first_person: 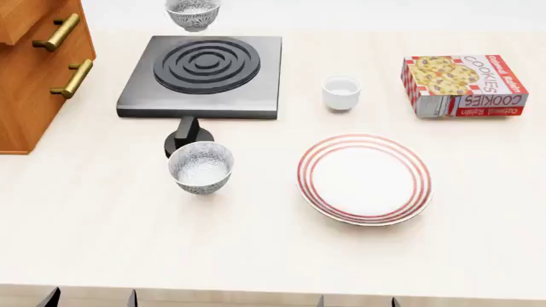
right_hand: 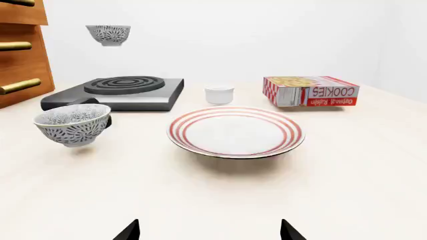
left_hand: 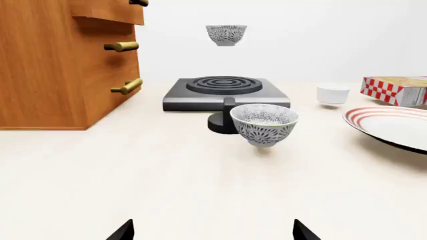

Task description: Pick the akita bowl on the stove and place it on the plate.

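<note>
Both tools sit at the near edge of the worktop (first_person: 273, 256), low and drawn back: the left tool (left_hand: 213, 232) and the right tool (right_hand: 209, 231) each show only two dark fingertips, spread wide with nothing between them. Just beyond, a speckled twin bowl (first_person: 201, 166) stands on the worktop left of centre, touching nothing but close in front of the black knob (first_person: 185, 135), while the plate (first_person: 364, 178) lies to its right, red-ringed and bare. Farther back comes the stove (first_person: 203, 77), with a small white cup (first_person: 341, 92) and a cookie box (first_person: 463, 85) to its right and a wooden drawer cabinet (first_person: 38, 70) to its left. Farthest of all is the akita bowl (first_person: 192, 13), upright and apparently hanging in the air above the stove's far edge rather than resting on the burner. It lies straight ahead of the left tool and well off to the left of the right one, so the left arm looks the nearer. Being round, the bowl offers no preferred axis; the reach must pass over the twin.
</note>
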